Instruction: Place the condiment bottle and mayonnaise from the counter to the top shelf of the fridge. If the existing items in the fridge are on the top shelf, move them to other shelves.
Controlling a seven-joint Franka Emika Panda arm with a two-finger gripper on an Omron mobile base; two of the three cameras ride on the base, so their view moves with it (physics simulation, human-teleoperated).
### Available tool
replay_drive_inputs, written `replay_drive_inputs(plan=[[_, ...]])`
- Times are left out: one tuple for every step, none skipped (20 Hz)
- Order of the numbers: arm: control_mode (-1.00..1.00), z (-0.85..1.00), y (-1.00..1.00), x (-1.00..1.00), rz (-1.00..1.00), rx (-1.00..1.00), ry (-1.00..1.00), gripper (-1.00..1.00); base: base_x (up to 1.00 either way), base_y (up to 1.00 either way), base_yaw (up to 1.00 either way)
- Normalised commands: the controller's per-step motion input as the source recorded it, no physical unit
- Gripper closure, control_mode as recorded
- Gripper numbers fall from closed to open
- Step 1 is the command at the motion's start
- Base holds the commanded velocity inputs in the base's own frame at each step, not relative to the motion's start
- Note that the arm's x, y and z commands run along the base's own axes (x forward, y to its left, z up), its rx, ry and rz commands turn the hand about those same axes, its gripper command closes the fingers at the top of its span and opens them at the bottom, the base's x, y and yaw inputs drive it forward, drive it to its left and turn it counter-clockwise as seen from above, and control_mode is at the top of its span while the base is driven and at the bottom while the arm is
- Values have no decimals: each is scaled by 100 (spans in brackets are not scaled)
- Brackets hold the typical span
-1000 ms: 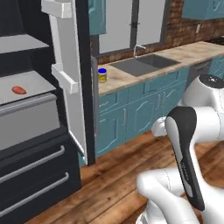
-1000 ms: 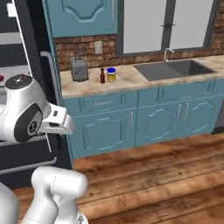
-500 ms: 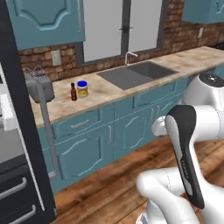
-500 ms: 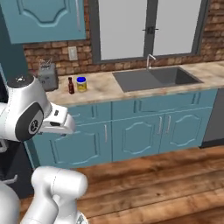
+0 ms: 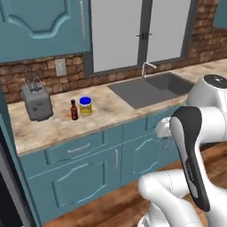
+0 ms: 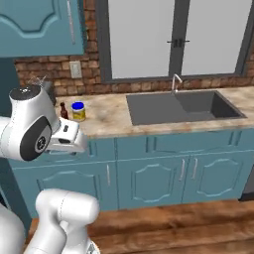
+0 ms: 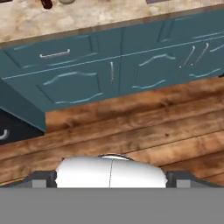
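On the counter, condiment bottle and mayonnaise sit almost touching beside the toaster. My end effector's wide open, empty; grabbing one could topple the other.

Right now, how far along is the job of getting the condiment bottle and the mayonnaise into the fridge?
Nothing looks done yet. The condiment bottle and the mayonnaise stand side by side on the counter, right of the toaster. Nothing is in hand: the arm is folded back from the counter, and its gripper is open and empty. Both items are left to pick up and carry to the fridge's top shelf.
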Motion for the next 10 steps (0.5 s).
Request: replay_drive_inputs(plan=[[100, 0, 0, 0, 0, 0, 0, -100, 100, -3, 44], [100, 0, 0, 0, 0, 0, 0, -100, 100, -6, 43], [100, 0, 0, 0, 0, 0, 0, -100, 100, -6, 43], [100, 0, 0, 0, 0, 0, 0, -100, 100, -6, 41], [100, 0, 0, 0, 0, 0, 0, -100, 100, -6, 40], [100, 0, 0, 0, 0, 0, 0, -100, 100, -5, 37], [100, 0, 0, 0, 0, 0, 0, -100, 100, -6, 28], [100, 0, 0, 0, 0, 0, 0, -100, 100, -6, 17], [100, 0, 0, 0, 0, 0, 0, -100, 100, -3, 9], [100, 0, 0, 0, 0, 0, 0, -100, 100, -4, 11]])
